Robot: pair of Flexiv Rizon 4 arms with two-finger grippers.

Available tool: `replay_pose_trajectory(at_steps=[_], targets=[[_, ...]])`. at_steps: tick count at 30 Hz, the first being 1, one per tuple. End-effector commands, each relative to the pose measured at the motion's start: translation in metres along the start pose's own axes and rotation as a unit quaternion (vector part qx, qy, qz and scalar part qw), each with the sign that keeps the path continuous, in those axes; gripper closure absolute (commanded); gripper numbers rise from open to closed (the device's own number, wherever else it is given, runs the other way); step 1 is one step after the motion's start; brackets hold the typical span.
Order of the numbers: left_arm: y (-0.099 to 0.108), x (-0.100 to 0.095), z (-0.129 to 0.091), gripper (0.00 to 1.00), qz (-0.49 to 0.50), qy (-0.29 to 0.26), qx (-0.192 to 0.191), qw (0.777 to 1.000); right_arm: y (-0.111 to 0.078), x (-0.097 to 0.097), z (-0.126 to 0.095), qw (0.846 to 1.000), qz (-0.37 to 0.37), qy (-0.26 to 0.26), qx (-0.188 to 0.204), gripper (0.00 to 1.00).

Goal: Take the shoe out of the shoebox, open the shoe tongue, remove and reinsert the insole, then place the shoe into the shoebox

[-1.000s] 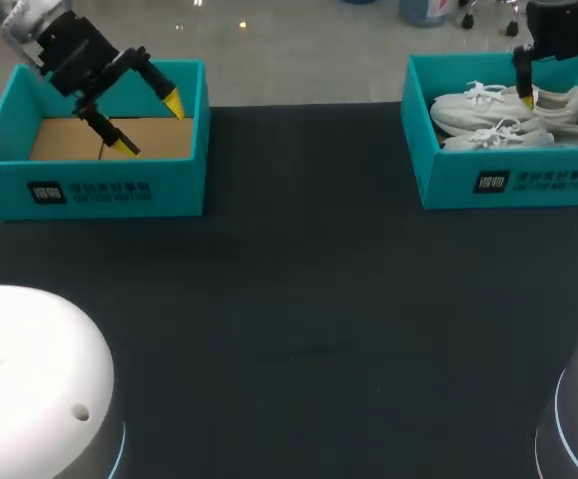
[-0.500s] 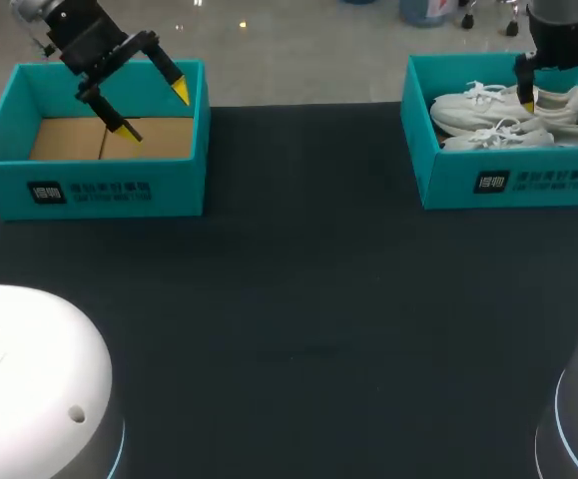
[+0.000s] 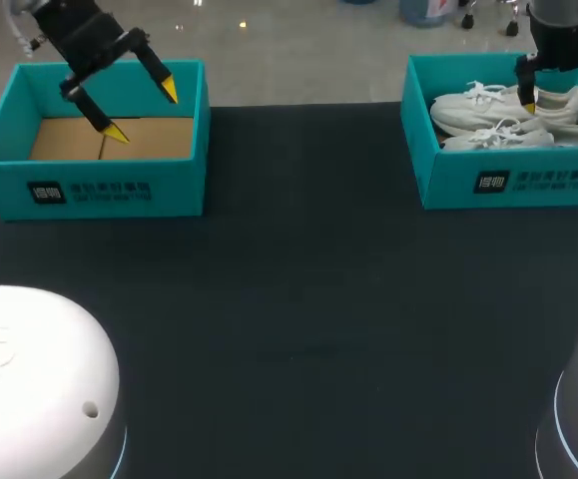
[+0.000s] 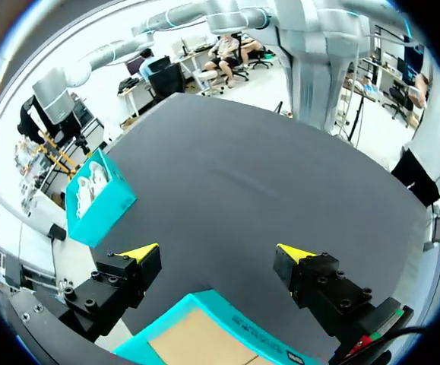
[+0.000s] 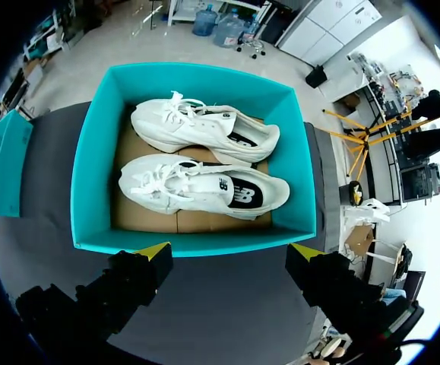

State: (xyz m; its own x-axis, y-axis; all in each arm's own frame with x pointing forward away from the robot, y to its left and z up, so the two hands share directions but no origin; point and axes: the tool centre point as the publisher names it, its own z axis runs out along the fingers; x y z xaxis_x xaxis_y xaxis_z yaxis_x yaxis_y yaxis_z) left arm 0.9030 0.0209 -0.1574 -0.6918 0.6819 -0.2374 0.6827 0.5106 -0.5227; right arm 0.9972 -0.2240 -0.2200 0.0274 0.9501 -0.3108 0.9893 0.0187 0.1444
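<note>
Where the shoes lie: far shoe [image 3: 498, 104] and near shoe [image 3: 508, 137], both white, sit side by side, soles down, inside the right box [image 3: 420, 160], toes toward the table's middle.
Right box: teal, on the dark table [image 3: 308, 299] at its far right; brown cardboard floor under the shoes.
Left box: teal [image 3: 99, 195], at the far left, well apart from the right box; brown cardboard floor shows.
Print: a dark logo and a line of dark writing on each box's front wall; a dark logo on each shoe's side and dark insoles, seen from the right wrist.
Right gripper: [image 3: 563, 95] hangs over the right box, fingers wide apart and holding nothing.
Shoes against right gripper: in the right wrist view both shoes [image 5: 204, 129] [image 5: 197, 186] lie ahead of and below the yellow tips [image 5: 231, 251], apart from them.
Left gripper: [image 3: 142, 111] tilted above the left box, fingers spread wide, holding nothing; from its wrist [image 4: 218, 252] the left box's edge [image 4: 227, 319] lies under it and the right box [image 4: 102, 205] far ahead.
</note>
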Motion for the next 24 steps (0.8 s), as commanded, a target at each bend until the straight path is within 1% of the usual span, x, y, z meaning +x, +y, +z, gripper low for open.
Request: replay_pose_trajectory(at_steps=[1,11,12,13,14,15,16,17,18,19,22,23,24], targets=[[-0.009,0.005,0.002,0.0,-0.471,-0.01,-0.224,0.853,0.0,0.0,0.001,1.0,0.0,0.001,-0.001,0.0],[-0.009,0.005,0.002,0.0,-0.471,-0.01,-0.224,0.853,0.0,0.0,0.001,1.0,0.0,0.001,-0.001,0.0],[-0.01,0.003,0.005,0.0,-0.497,-0.023,-0.231,0.836,0.0,0.0,0.001,1.0,0.0,0.001,-0.001,0.0],[-0.011,0.002,0.008,0.0,-0.533,-0.031,-0.228,0.814,0.0,0.0,0.001,1.0,0.0,0.001,-0.001,0.0],[-0.011,0.001,0.01,0.0,-0.554,-0.042,-0.234,0.798,0.0,0.0,0.001,1.0,0.0,0.001,-0.001,0.0],[-0.012,-0.001,0.014,0.0,-0.579,-0.051,-0.241,0.777,0.0,0.0,0.001,1.0,0.0,0.001,-0.001,0.0],[-0.011,-0.003,0.016,0.0,-0.606,-0.066,-0.239,0.756,0.0,0.0,0.001,1.0,0.0,0.001,-0.001,0.0],[-0.012,-0.003,0.019,0.0,-0.624,-0.074,-0.227,0.744,0.0,0.0,0.001,1.0,0.0,0.001,-0.001,0.0],[-0.011,-0.004,0.02,0.0,-0.65,-0.074,-0.211,0.727,0.0,0.0,0.001,1.0,0.0,0.001,-0.001,0.0],[-0.011,-0.004,0.023,0.0,-0.681,-0.089,-0.216,0.694,0.0,0.0,0.001,1.0,0.0,0.001,-0.001,0.0],[-0.015,-0.004,0.029,0.0,-0.721,-0.114,-0.208,0.651,0.0,0.0,0.001,1.0,0.0,0.001,-0.001,0.0],[-0.017,-0.003,0.03,0.0,-0.726,-0.119,-0.204,0.646,0.0,0.0,0.001,1.0,0.0,0.001,-0.001,0.0],[-0.02,-0.001,0.032,0.0,-0.741,-0.131,-0.195,0.629,0.0,0.0,0.001,1.0,0.0,0.001,-0.001,0.0]])
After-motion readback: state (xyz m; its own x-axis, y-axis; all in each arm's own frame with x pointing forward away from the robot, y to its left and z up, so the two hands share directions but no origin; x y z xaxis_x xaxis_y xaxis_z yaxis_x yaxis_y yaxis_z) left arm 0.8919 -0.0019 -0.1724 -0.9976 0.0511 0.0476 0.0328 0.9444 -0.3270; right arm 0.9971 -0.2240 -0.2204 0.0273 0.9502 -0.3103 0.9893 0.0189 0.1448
